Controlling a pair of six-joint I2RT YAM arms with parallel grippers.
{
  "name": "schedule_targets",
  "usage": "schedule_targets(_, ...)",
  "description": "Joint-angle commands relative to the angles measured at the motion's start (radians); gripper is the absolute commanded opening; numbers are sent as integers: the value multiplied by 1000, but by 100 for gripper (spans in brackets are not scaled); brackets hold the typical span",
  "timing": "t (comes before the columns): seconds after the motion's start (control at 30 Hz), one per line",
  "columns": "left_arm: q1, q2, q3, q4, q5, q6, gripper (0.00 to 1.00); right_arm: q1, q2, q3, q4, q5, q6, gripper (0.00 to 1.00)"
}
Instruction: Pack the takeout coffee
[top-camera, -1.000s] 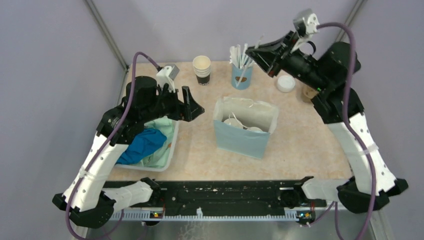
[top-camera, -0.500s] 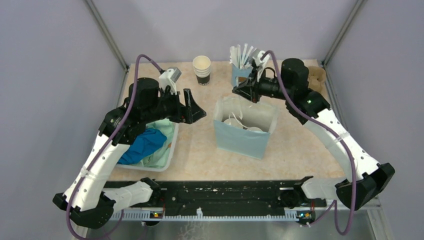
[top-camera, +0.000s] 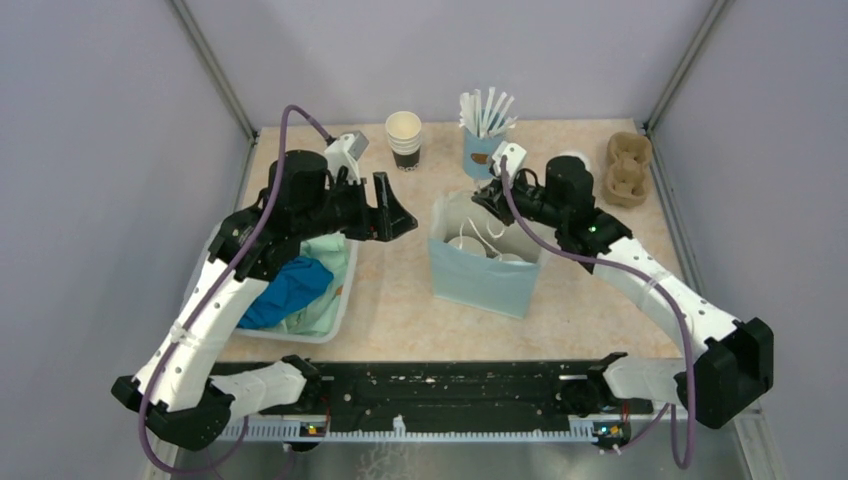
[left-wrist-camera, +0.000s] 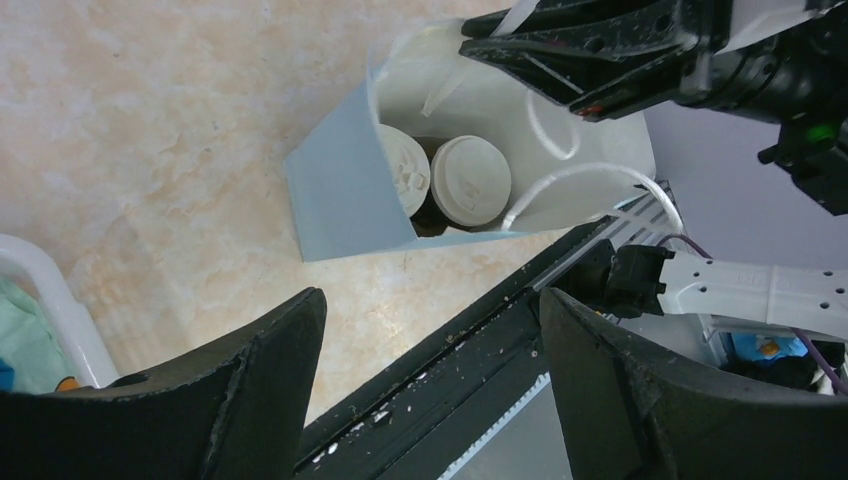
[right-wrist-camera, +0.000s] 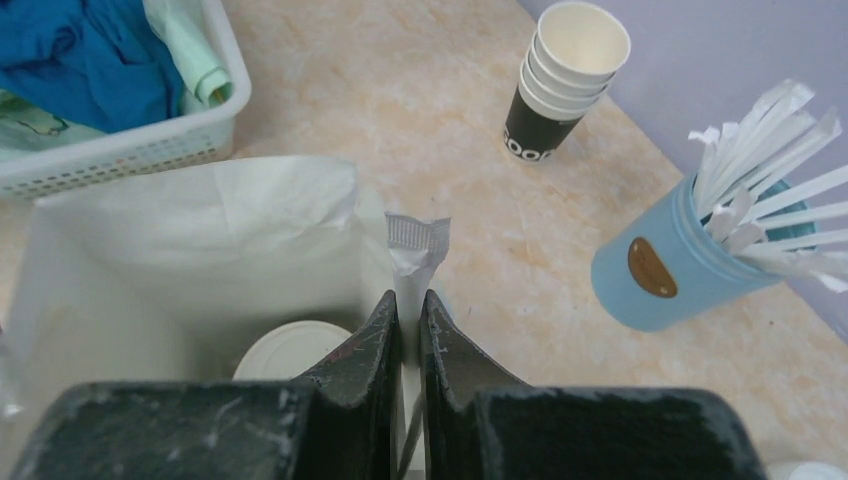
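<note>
The takeout coffee (left-wrist-camera: 470, 180) sits lidded inside the bag (left-wrist-camera: 335, 205) on the counter (left-wrist-camera: 150, 120). My right claw (right-wrist-camera: 405, 305) is pinched on a wrapped stick (right-wrist-camera: 417, 245) above it. Released off-centre, I judge it could catch the bag's rim and fall outside. My left claw (left-wrist-camera: 430, 310) gapes wide, empty.

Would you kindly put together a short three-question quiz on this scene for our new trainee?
1. True or false: the right claw is shut on a white wrapped stick.
2. How many lidded coffee cups show inside the blue paper bag?
3. The left claw is: A) open and holding nothing, B) gripping a cup, C) gripping a cloth.

Key: 1 true; 2 two; 3 A.
</note>
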Motion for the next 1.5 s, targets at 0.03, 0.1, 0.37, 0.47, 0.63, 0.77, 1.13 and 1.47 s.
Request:
schedule_targets(0.03, 3, 25, 7, 56, 0, -10, 84, 11, -16, -94, 233, 33, 59, 4)
schedule_targets(0.1, 3, 29, 7, 63, 0, -12, 84, 13, -31, -81, 194, 45, 87, 10)
schedule_targets(0.37, 3, 17, -42, 117, 8, -26, 84, 34, -130, 174, -88, 234, 261, 66)
schedule_targets(0.47, 2, 10, -60, 135, 14, -33, 84, 35, -144, 192, -106, 256, 352, 69)
schedule_targets(0.63, 3, 8, -70, 142, 14, -36, 84, 35, -73, 265, -170, 402, 448, 73)
schedule_targets(0.77, 3, 1, -78, 141, -1, -46, 84, -68, 91, 403, -254, 515, 528, 79)
schedule_targets(1.13, 2, 1, -61, 102, -89, -91, 85, -152, 562, 687, -147, 375, 417, 52)
schedule_targets(1.47, 3, 42, -58, 122, -124, -125, 85, -152, 850, 1064, -391, 435, 301, 43)
